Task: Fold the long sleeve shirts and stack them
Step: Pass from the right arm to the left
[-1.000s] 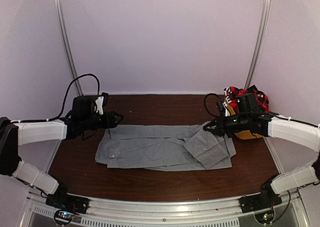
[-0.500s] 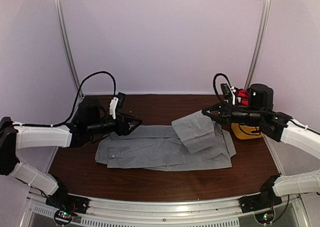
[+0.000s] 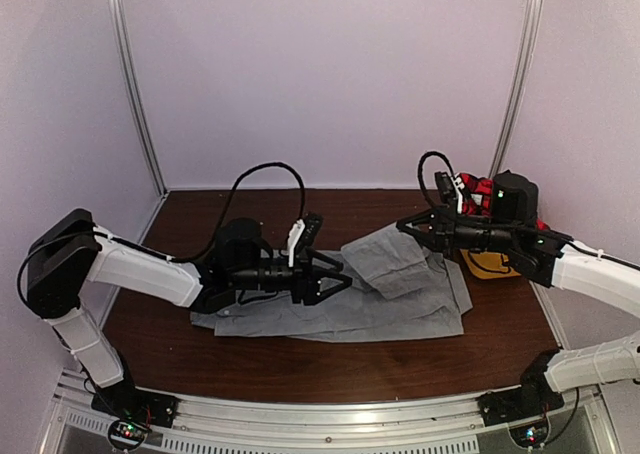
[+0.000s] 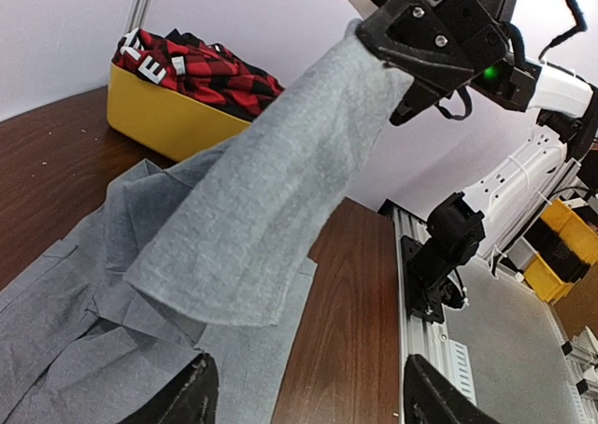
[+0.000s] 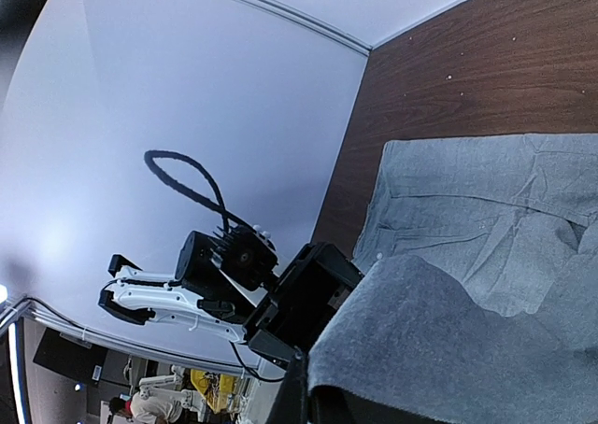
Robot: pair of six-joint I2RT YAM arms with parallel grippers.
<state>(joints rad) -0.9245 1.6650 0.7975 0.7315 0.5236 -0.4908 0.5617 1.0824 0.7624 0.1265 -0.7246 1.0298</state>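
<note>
On the brown table: two shirts, two grippers, one tub.
I count one grey shirt spread flat mid-table, a flap at its right end lifted by my right gripper, clamped on the cloth edge. My left gripper hovers high over the shirt's middle, jaws wide, holding nothing. One red-and-black plaid shirt lies heaped in the yellow tub at far right.
</note>
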